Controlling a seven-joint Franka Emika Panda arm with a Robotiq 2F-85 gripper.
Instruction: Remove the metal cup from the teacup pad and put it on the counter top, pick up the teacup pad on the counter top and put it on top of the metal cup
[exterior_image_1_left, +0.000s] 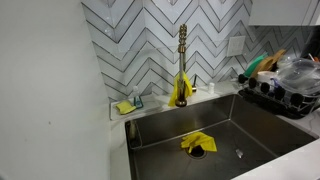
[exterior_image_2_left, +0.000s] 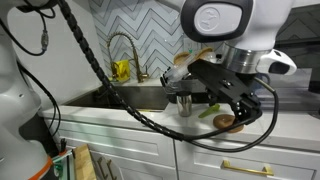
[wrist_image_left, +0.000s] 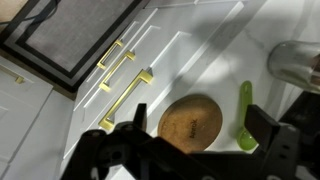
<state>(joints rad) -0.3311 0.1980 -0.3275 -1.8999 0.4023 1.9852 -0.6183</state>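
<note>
Gripper (wrist_image_left: 198, 112) held wide open with nothing gripped, round wooden teacup pad (wrist_image_left: 190, 128) seen between its fingers, laid flat near the counter top (wrist_image_left: 262, 90) edge, metal cup (exterior_image_2_left: 184, 103) stood apart on its left, green utensil (wrist_image_left: 245, 112) beside.

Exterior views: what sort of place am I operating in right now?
Most likely a home kitchen: a stainless sink with a gold faucet, a chevron tiled wall behind it, and a loaded dish rack beside the basin.

Steel sink basin (exterior_image_1_left: 255, 120) holding one crumpled yellow cloth (exterior_image_1_left: 197, 144); brass faucet (exterior_image_1_left: 182, 55) behind it. Loaded dish rack (exterior_image_1_left: 285, 90) beside the basin. Green utensil (wrist_image_left: 245, 115); brass cabinet handles (wrist_image_left: 127, 97).
</note>
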